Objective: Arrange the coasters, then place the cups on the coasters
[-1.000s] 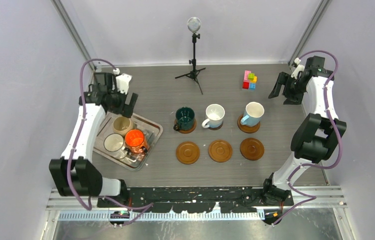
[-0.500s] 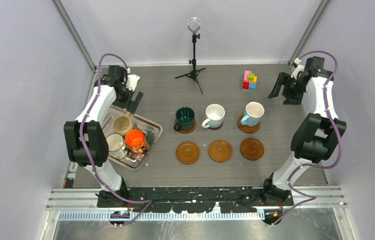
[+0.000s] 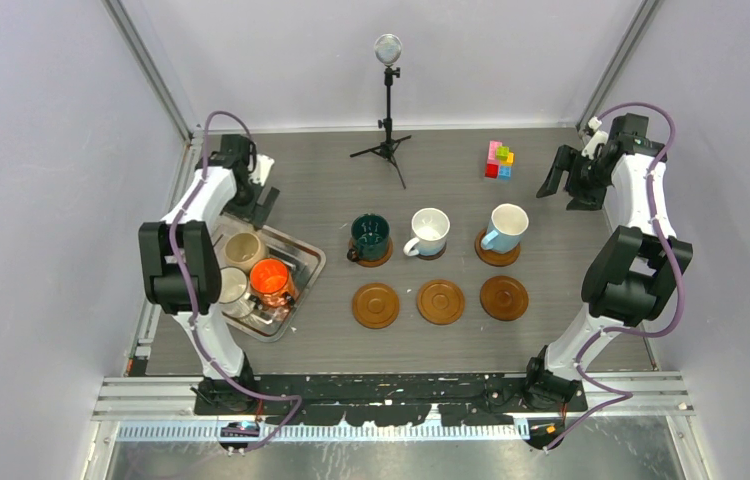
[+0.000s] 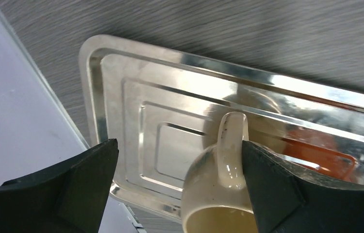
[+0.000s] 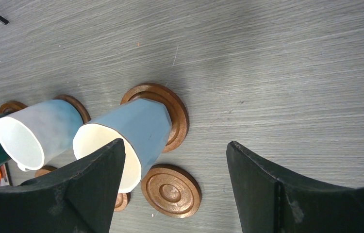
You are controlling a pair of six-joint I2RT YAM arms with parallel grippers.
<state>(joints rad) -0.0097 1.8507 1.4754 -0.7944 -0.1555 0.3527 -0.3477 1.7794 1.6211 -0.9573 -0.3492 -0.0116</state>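
Observation:
Three cups stand on coasters in the back row: dark green (image 3: 369, 234), white (image 3: 430, 230) and light blue (image 3: 506, 227). In front of them lie three bare wooden coasters (image 3: 376, 305), (image 3: 440, 301), (image 3: 504, 297). The beige cup (image 3: 244, 249), orange cup (image 3: 269, 281) and dark-rimmed white cup (image 3: 226, 287) sit on the silver tray (image 3: 306, 262). My left gripper (image 3: 263, 205) hangs open over the tray's back end. In its wrist view the left gripper (image 4: 180, 165) straddles the beige cup (image 4: 219, 199), whose handle (image 4: 232, 141) lies against the right finger (image 4: 272, 184). My right gripper (image 3: 563, 188) is open at the far right.
A microphone on a small tripod (image 3: 388, 110) stands at the back centre. A cluster of coloured blocks (image 3: 499, 160) lies back right. Walls close both sides. The right wrist view looks down past its open gripper (image 5: 175, 179) at the light blue cup (image 5: 131, 131) and a bare coaster (image 5: 170, 190).
The left arm's elbow has swung up and back from the front left to stand over the tray, with its gripper coming down over the tray's back end. The right arm is still.

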